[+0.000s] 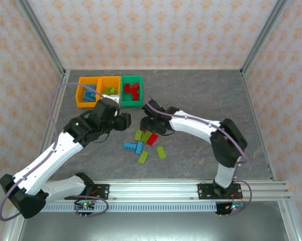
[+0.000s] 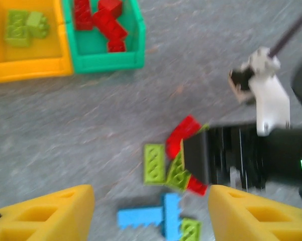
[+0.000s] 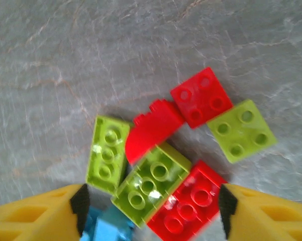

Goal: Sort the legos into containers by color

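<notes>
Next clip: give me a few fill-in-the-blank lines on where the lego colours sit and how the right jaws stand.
1. The green bin holds only ___ bricks.
2. The sorted lime green bricks lie in the ___ bin of the row of three.
3. The sorted blue bricks sit in an ___ bin.
4. The right gripper hovers over the loose bricks with its jaws ___.
Missing words: red; middle; orange; open.

Grey tabletop (image 1: 201, 100), seemingly marbled; patterned walls (image 1: 140, 30)
</notes>
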You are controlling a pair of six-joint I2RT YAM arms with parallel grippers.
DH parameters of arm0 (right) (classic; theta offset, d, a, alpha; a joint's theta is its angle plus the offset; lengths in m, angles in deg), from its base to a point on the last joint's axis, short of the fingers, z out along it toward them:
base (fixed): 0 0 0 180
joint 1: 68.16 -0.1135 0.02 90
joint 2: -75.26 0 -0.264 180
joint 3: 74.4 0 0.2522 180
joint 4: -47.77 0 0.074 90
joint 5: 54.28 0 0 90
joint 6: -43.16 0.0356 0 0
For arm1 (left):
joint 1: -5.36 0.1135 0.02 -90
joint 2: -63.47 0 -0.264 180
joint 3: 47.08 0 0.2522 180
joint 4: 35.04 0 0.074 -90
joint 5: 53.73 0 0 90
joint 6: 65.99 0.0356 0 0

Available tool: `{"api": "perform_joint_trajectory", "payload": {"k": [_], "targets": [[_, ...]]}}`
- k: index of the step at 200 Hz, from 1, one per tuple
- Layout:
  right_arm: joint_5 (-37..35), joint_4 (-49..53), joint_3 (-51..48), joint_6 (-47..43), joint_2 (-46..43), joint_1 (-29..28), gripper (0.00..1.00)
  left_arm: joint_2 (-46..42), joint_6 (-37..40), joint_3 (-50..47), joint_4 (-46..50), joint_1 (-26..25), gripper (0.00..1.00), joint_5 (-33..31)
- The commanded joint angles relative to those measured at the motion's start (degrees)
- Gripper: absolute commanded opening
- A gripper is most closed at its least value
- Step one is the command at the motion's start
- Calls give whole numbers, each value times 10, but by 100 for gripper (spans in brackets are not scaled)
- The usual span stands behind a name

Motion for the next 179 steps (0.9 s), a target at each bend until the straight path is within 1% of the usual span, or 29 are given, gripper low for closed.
{"api": "perform_joint_trajectory", "payload": {"k": [1,13,31,48,56,61,75,81,106,123,137,142,145,155,166,179], "targets": [[-33,43,46,100,56,-1,64,-40,60,-18,110,0,67,-84],[-35,59,76,132,87,-4,64,-60,78,-40,102,0,73,-106],[-69,103,128,153,124,-14,63,-75,93,-54,94,1,83,-100],[-88,119,151,159,147,-17,62,-78,99,-52,96,0,88,-93],[-91,122,155,165,155,-17,59,-81,101,-55,95,1,89,-94],[-89,120,156,166,159,-17,51,-83,102,-58,94,1,89,-95],[-85,118,155,174,169,-17,44,-87,101,-64,95,1,90,-99],[-82,113,151,175,172,-17,36,-88,100,-67,95,1,90,-100],[-82,105,144,183,176,-17,32,-90,95,-73,99,1,91,-110],[-96,106,142,180,163,-18,28,-93,92,-74,99,1,91,-112],[-118,97,139,167,135,-17,26,-96,91,-74,99,1,91,-115],[-128,91,135,161,120,-17,23,-97,91,-76,99,1,91,-117],[-134,84,133,156,112,-17,20,-98,91,-75,99,1,91,-117],[-153,56,120,135,79,-17,18,-101,90,-77,99,1,91,-122],[-175,21,103,110,43,-17,13,-105,88,-78,99,1,91,-127],[-192,-31,86,69,9,-17,12,-109,88,-79,99,1,91,-134]]}}
